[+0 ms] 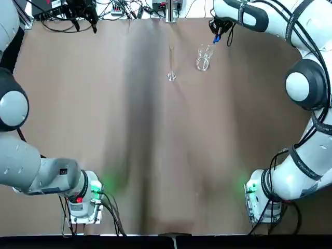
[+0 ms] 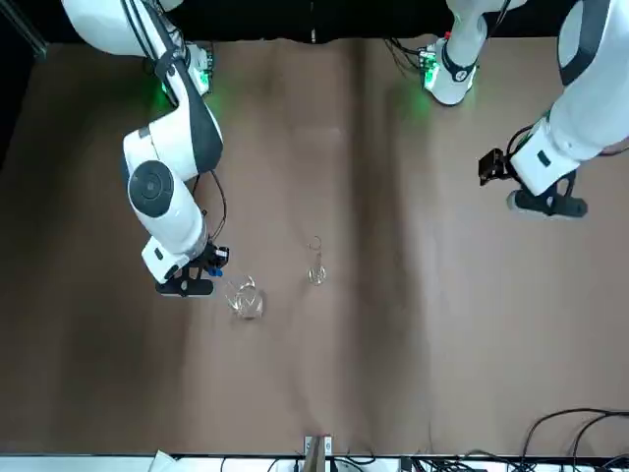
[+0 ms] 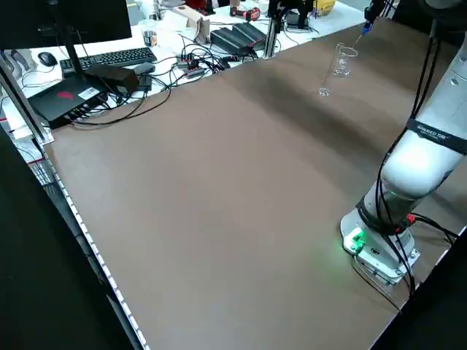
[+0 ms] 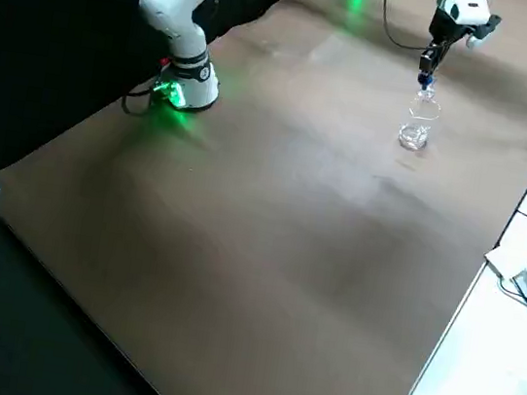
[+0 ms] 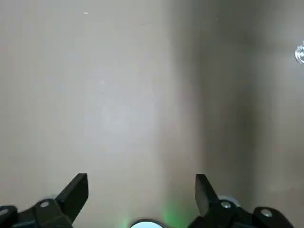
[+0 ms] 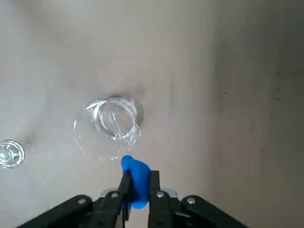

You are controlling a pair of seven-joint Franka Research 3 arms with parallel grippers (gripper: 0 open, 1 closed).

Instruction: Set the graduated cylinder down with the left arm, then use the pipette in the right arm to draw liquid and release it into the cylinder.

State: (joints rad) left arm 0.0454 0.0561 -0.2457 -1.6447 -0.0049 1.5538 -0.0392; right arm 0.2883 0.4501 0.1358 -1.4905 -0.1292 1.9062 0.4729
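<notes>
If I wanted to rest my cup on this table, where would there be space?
Likely between the graduated cylinder and the left arm's base. It's crowded around the beaker, where the right gripper holds the pipette.

Probably a robotics lab: glass beaker (image 1: 203,61), white robot arms (image 3: 429,149)

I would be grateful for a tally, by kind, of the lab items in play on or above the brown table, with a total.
Graduated cylinder: 1, standing
Glass beaker: 1, standing beside it
Pipette: 1, its blue bulb held in the right end effector above the beaker
Total: 3
</notes>
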